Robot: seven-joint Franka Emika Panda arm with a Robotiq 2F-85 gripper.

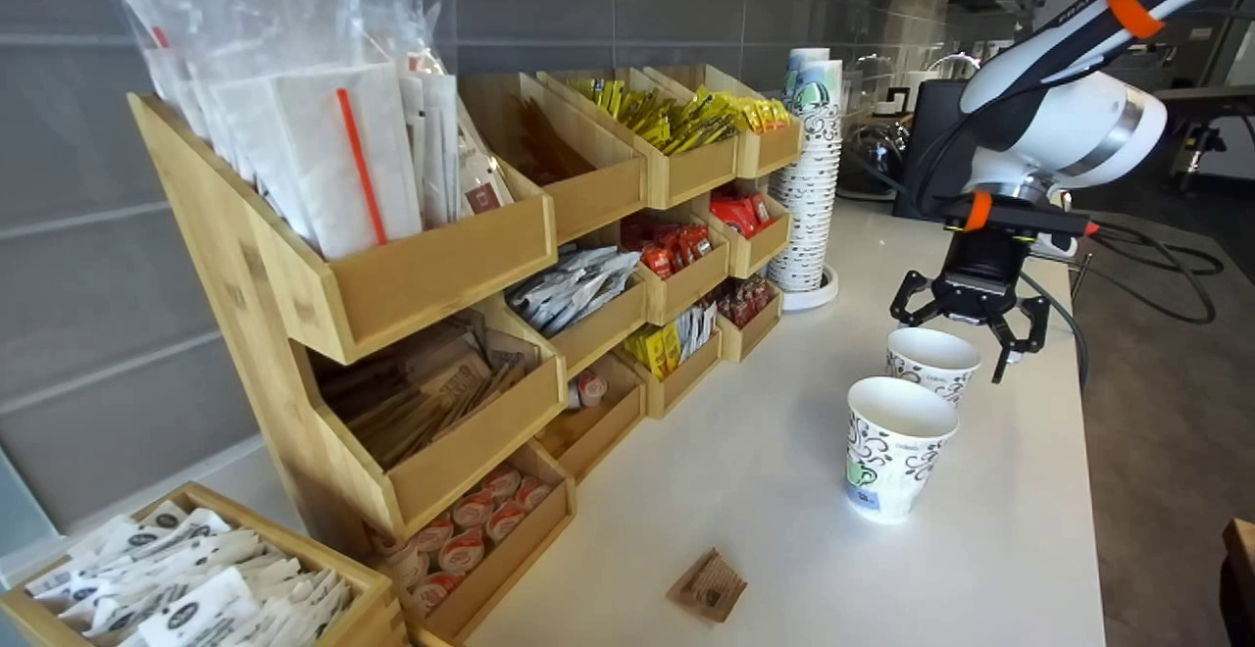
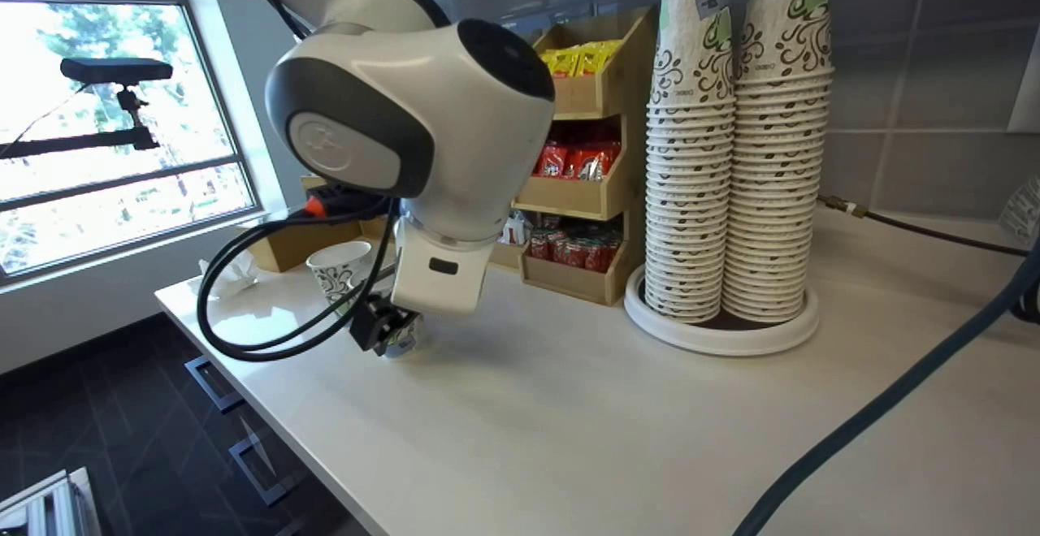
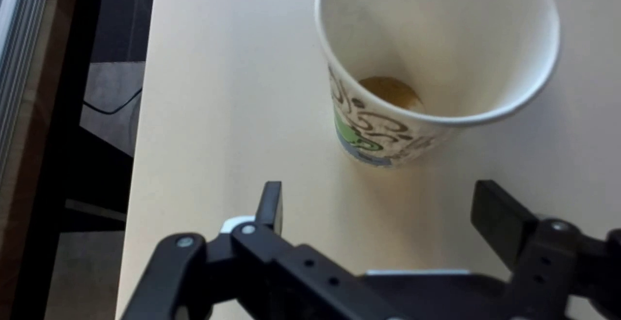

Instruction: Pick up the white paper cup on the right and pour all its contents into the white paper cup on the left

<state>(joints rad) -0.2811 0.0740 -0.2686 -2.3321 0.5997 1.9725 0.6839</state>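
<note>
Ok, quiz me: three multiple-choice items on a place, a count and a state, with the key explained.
1. Where is the lone brown packet? A) on the counter B) inside a cup C) on the floor
2. How many cup stacks stand on the round tray? A) one B) four C) two
3. How is the hand? A) shut B) open C) gripping a cup

1 A: it lies there in an exterior view.
2 C: an exterior view shows both.
3 B: its fingers stand apart in the wrist view.
</note>
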